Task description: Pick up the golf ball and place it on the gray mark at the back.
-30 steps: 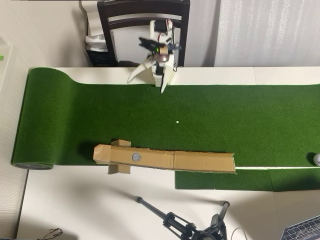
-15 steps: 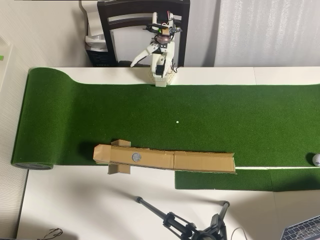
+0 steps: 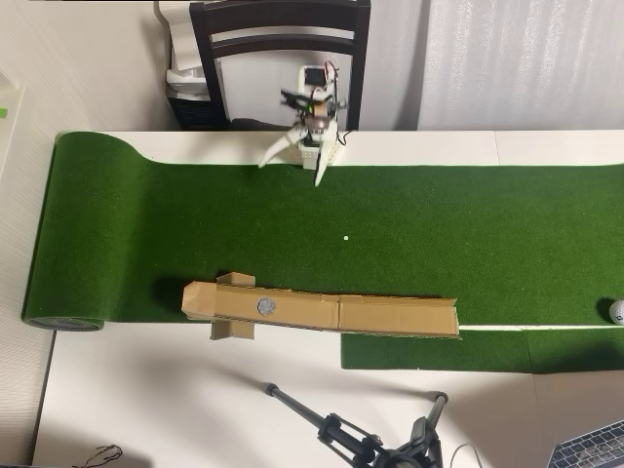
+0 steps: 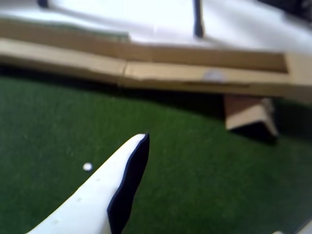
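Note:
The white golf ball (image 3: 617, 311) lies on the green mat at the far right edge of the overhead view, far from the arm. It does not show in the wrist view. The gray mark (image 3: 266, 306) is a small round spot on the cardboard ramp (image 3: 390, 316); it also shows in the wrist view (image 4: 213, 75). My gripper (image 3: 290, 174) hangs at the mat's far edge, open and empty, its white fingers spread wide. In the wrist view one white finger (image 4: 112, 195) with a black pad reaches over the turf.
The green mat (image 3: 468, 214) covers a white table, rolled up at the left end (image 3: 58, 317). A tiny white dot (image 3: 346, 238) lies mid-mat, also in the wrist view (image 4: 87, 166). A dark chair (image 3: 278, 39) stands behind the arm and a tripod (image 3: 361, 444) in front.

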You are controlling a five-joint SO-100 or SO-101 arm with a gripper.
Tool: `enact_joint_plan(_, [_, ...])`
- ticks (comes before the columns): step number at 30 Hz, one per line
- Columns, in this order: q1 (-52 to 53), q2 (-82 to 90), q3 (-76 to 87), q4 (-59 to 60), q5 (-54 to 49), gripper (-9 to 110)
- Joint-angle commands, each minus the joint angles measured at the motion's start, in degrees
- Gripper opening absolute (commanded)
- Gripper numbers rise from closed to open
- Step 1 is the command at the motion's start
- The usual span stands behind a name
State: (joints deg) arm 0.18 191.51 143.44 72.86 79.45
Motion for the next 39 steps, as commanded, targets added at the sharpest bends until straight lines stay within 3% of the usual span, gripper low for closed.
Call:
enact_joint_plan(1, [-3.7,4.9,1.1,-4.1,0.4,62])
enact_joint_plan(18, [-7.3,4.9,24.7,-11.4,11.6,62])
enact_joint_plan(39, [-10.2,5.0,37.5,-11.5,22.7,62])
